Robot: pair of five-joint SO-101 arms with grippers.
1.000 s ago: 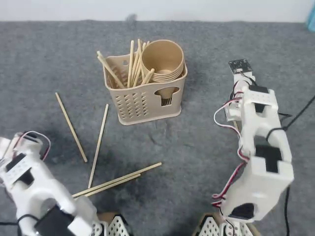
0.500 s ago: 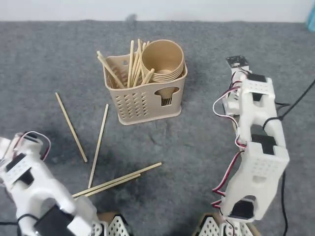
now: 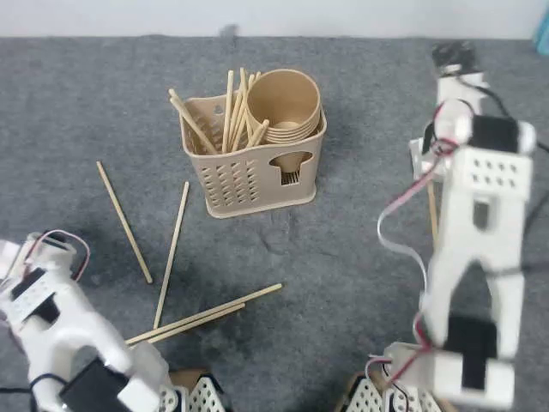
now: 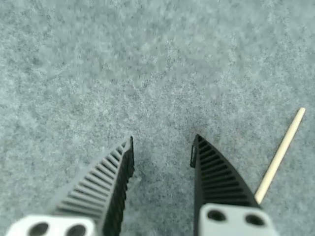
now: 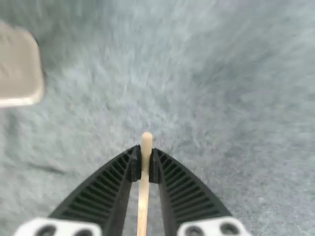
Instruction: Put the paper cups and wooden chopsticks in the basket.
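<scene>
On the grey carpet (image 3: 360, 257), toward its far side, the basket (image 3: 257, 184) stands upright. It holds a nested stack of paper cups (image 3: 283, 99), with a bundle of chopsticks (image 3: 229, 107) leaning just beside the stack. The high view also shows two single chopsticks (image 3: 124, 221) lying loose to the left of the basket, and a near-parallel pair (image 3: 206, 313) closer to the arms' bases. The right arm (image 3: 476, 223) is stretched out well apart from the basket, with a thin wooden strip (image 3: 432, 219) along its inner edge. The right wrist view gives the grip itself: the right gripper (image 5: 142, 152) is clamped on a held chopstick (image 5: 145, 140), whose tip pokes just past the fingertips above the carpet. The left arm (image 3: 60, 335) sits at the near left corner. In its wrist view the left gripper (image 4: 162, 147) has its jaws spread and holds nothing, with a chopstick end (image 4: 280, 155) near one finger; which loose stick that is cannot be told.
</scene>
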